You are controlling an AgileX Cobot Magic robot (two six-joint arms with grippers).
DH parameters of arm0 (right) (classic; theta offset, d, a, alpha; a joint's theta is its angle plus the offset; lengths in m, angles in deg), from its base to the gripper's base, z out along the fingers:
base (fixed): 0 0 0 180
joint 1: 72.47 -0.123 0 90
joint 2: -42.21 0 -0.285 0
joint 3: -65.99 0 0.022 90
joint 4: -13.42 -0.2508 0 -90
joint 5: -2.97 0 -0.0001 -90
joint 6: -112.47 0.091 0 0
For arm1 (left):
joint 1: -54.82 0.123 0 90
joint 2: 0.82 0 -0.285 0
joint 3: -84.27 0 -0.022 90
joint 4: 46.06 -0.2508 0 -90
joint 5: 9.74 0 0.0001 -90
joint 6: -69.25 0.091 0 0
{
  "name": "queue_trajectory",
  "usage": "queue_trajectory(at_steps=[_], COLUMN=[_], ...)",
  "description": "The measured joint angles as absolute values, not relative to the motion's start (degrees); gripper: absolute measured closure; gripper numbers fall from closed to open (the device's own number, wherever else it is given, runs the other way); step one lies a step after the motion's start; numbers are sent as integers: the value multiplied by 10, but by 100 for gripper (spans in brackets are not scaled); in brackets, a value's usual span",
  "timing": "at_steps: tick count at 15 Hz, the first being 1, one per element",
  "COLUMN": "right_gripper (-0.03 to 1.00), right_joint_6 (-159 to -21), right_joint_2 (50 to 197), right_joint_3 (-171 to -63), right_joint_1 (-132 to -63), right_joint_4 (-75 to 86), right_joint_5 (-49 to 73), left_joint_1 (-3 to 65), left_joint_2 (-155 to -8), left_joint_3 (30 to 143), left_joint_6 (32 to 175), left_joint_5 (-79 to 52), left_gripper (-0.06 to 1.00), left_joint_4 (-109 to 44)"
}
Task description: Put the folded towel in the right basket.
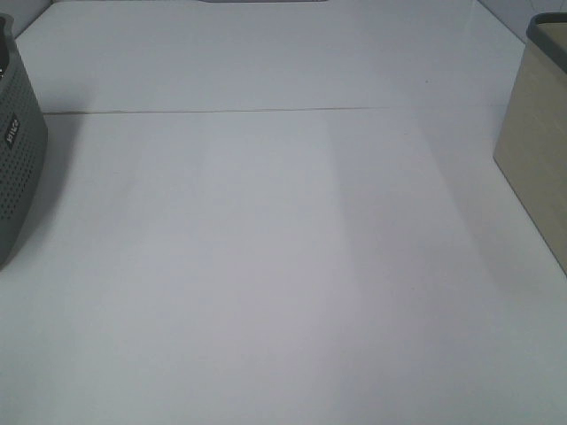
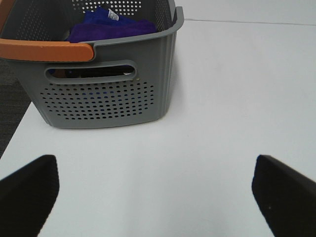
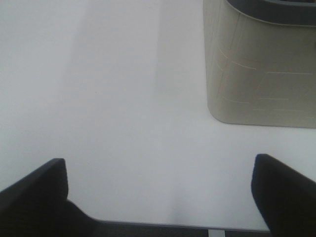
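A white table [image 1: 266,266] carries a grey basket [image 1: 16,150] and a beige basket [image 1: 536,150].

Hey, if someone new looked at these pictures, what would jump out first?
Probably the purple towel, bright against the grey basket with its orange handle at the table's left edge. Next, the beige basket at the right edge. Between them lies bare white table, and both grippers are open and hold nothing.

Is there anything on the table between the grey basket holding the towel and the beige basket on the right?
Nothing visible: the table lies bare between the grey basket, where the purple towel sits, and the beige basket.
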State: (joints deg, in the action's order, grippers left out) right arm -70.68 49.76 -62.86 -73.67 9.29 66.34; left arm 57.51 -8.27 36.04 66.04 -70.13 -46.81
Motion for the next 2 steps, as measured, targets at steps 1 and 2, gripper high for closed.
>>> queue_trajectory(at_steps=[1,2], right_gripper=[0,0], right_joint_6=[-707,-707], right_joint_2=[498,498], right_joint_3=[-629,-629], right_joint_1=[-737,-737], right_joint_4=[93,93], right_joint_5=[663,663], left_joint_1=[575,575], left_joint_2=[-83,-83], left_joint_3=[360,360], left_joint_6=[660,660], left_joint_5=[-701,-701], left_gripper=[-4,-4], left_joint_4=[-468,-468])
